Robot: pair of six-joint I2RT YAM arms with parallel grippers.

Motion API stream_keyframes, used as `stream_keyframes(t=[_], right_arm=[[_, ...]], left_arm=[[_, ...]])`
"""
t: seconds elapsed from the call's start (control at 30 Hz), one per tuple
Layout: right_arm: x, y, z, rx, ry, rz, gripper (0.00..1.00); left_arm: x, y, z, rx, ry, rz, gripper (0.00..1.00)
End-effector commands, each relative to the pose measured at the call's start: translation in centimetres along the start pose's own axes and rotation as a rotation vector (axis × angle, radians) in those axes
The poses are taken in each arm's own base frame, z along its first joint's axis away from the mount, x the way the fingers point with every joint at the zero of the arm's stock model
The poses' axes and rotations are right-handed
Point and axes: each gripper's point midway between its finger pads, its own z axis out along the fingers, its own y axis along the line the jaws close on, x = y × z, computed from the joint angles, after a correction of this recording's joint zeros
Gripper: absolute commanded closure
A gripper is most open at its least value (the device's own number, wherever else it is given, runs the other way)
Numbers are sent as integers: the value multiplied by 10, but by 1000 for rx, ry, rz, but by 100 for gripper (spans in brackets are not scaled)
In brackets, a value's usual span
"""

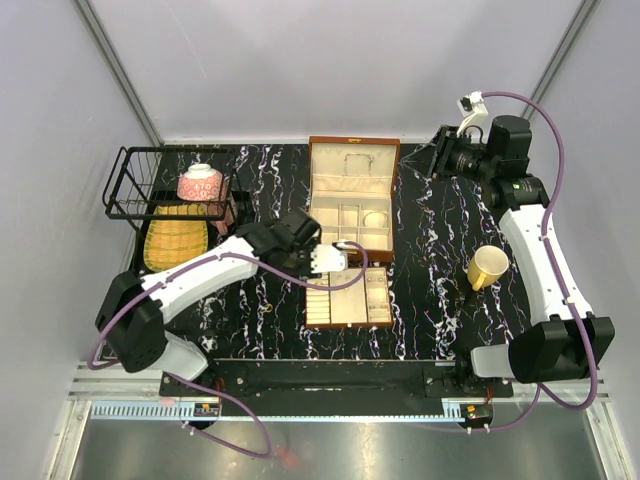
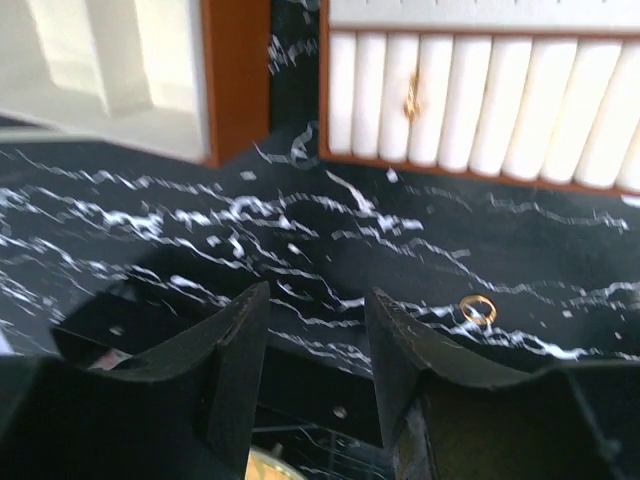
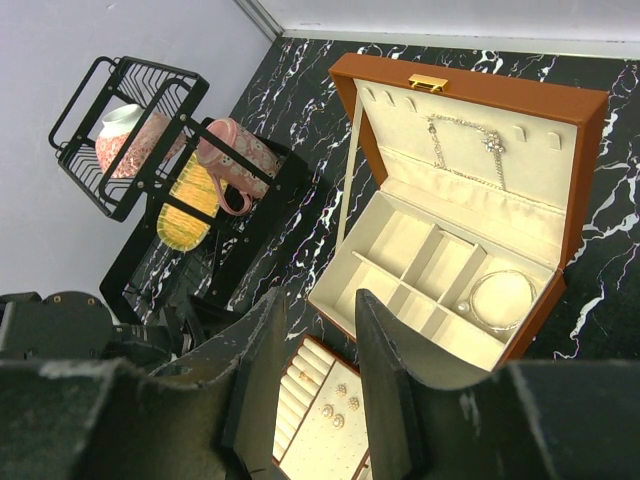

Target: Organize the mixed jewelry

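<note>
Mixed jewelry [image 3: 503,298] mostly boxed; gold ring [image 2: 477,310] loose on worktop [image 2: 150,220] beside tray [image 2: 450,170]. Left hand [image 2: 318,300] open, empty, probably lining up pick. Right hand [image 3: 320,300] parted, empty, parked far right, likely for overview.

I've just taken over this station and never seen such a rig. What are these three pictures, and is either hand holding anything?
Two white robot arms are bolted at the near edge of a black table. The overhead picture shows both: the left arm reaches toward the tray before the open brown box; the right arm is raised at the far right. The other two pictures come from cameras on the wrists, their own dark fingers at the bottom. The left hand is open and empty, low over the table, a gold ring lying loose nearby. The right hand is open and empty, looking down into the box: a bangle in a compartment, a necklace in the lid.
</note>
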Motion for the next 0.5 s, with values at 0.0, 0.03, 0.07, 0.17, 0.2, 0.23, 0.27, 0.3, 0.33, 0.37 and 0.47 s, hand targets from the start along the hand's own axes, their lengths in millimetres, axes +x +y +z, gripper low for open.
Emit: stream_keyframes(t=[0.0, 0.03, 0.07, 0.17, 0.2, 0.23, 0.27, 0.3, 0.33, 0.37, 0.47], right_arm=[[-9, 2, -3, -7, -31, -40, 59], [-8, 1, -1, -8, -27, -46, 59], [-7, -1, 0, -6, -21, -40, 59], [-2, -6, 3, -3, -8, -39, 59], [0, -7, 4, -3, -4, -39, 59], [2, -9, 5, -1, 1, -44, 59], [4, -10, 5, 0, 4, -44, 59], [5, -12, 6, 6, 6, -44, 59], [9, -14, 7, 8, 14, -43, 59], [9, -16, 8, 8, 14, -42, 59], [14, -19, 11, 4, 25, -29, 59]], left_arm=[[30, -29, -8, 90, -7, -97, 52], [35, -34, -9, 108, 0, -109, 52], [36, -40, -10, 132, -17, -122, 52], [49, -55, -10, 178, -23, -157, 52], [59, -62, -9, 194, -11, -162, 53], [62, -68, -8, 211, -8, -155, 54], [65, -73, -7, 223, -14, -149, 55], [71, -82, -6, 241, -10, -137, 55], [72, -86, -5, 251, -15, -131, 56], [72, -91, -4, 270, -27, -127, 57], [78, -103, 0, 306, -30, -104, 59]])
